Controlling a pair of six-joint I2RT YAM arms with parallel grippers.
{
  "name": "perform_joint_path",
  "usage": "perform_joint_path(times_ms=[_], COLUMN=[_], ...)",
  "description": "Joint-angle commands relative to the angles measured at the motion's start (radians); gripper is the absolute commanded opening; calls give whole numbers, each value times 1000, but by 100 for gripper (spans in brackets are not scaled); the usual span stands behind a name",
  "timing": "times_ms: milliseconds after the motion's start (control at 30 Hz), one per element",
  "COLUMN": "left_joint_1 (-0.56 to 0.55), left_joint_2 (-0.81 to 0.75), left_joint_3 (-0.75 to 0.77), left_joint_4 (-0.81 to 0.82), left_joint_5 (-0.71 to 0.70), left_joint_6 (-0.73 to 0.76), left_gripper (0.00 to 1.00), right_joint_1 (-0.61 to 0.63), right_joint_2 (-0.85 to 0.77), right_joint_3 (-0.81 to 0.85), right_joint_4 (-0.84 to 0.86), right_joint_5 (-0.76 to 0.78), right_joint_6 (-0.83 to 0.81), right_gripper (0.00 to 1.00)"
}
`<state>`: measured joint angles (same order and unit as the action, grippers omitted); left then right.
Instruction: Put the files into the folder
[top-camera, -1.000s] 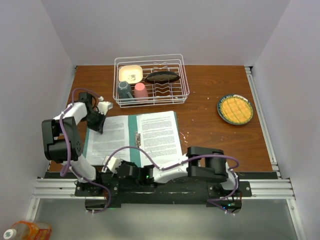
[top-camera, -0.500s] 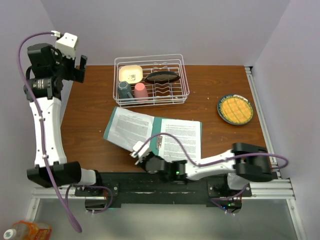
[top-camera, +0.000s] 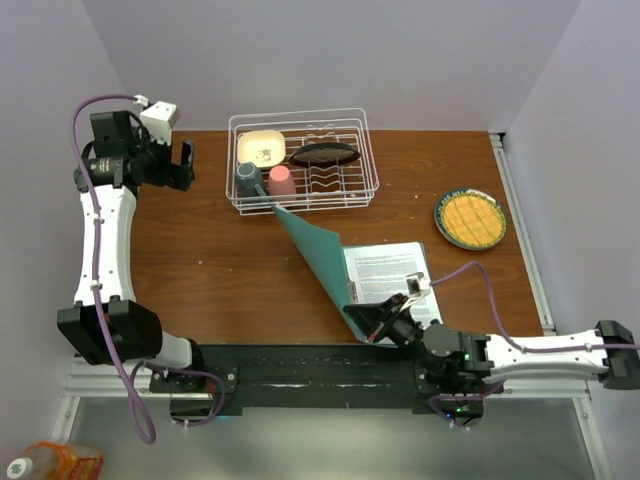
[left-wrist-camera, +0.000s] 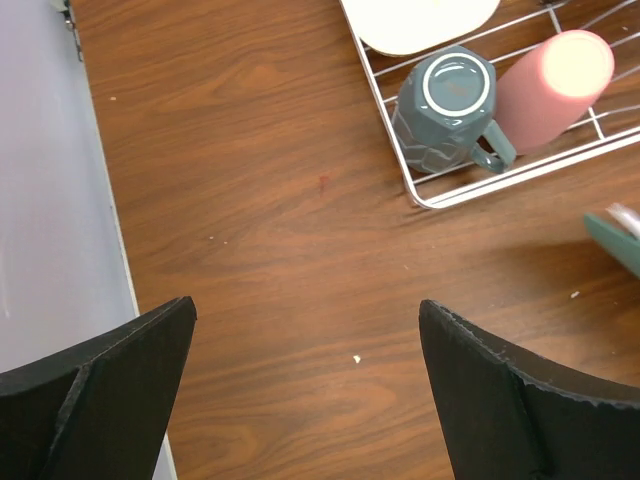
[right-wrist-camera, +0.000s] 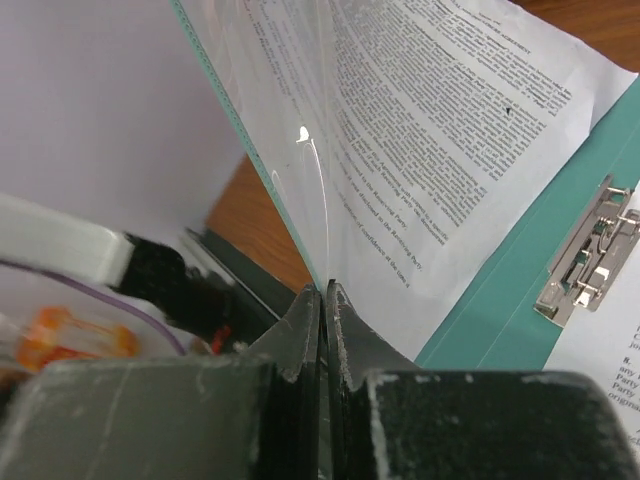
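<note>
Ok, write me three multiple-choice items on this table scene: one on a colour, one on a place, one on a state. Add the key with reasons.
1. The thin flat folder is: A red; B teal-green; C yellow.
2. The pink plastic cup lies: A in the white wire dish rack; B on the folder; C on the floor.
3. The right gripper is: A open and empty; B shut on the cup; C shut on the folder's raised cover.

Key:
1 B, the lifted cover shows teal-green in the top view.
2 A, the cup lies inside the rack's wires.
3 C, the right wrist view shows it clamped on the cover's thin edge.
</note>
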<state>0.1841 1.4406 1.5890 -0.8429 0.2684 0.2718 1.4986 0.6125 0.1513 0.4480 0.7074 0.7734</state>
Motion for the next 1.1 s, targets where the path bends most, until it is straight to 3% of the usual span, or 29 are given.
perform_joint_path(times_ms=[0, 67, 167, 300, 467, 600, 733, 867, 1033, 1067], left_joint_1=[3, 3, 3, 3, 5, 3, 3, 2, 3, 2], left_joint_2=[-45, -51, -65, -75, -100, -120, -111, -100, -94, -94], left_joint_3=[-9, -38, -67, -86, -118, -144, -152, -161, -172, -173], left_joint_4=[33, 47, 56, 61, 62, 62, 42, 30, 16, 13], left_joint_5=[57, 61, 71, 86, 91, 92, 114, 132, 132, 129], left_joint_6=[-22, -19, -17, -20, -11, 3, 17, 35, 55, 59], left_gripper=[100, 100, 100, 100, 100, 100, 100, 100, 100, 100], right_joint_1=[5, 3, 5, 2, 3, 5, 5, 5, 3, 3], right_joint_2=[-137, -206, -217, -68, 127, 87, 95, 245, 432, 469], right_joint_3=[27, 28, 16, 109, 303, 330, 372, 487, 612, 625], right_joint_4=[-221, -261, -68, 112, 115, -95, -442, -754, -949, -972], right_joint_5=[127, 154, 126, 37, -53, 75, 162, 184, 124, 118], right_joint_6=[423, 506, 459, 259, 139, 292, 489, 676, 659, 655], right_gripper=[0, 0, 0, 0, 0, 0, 0, 0, 0, 20])
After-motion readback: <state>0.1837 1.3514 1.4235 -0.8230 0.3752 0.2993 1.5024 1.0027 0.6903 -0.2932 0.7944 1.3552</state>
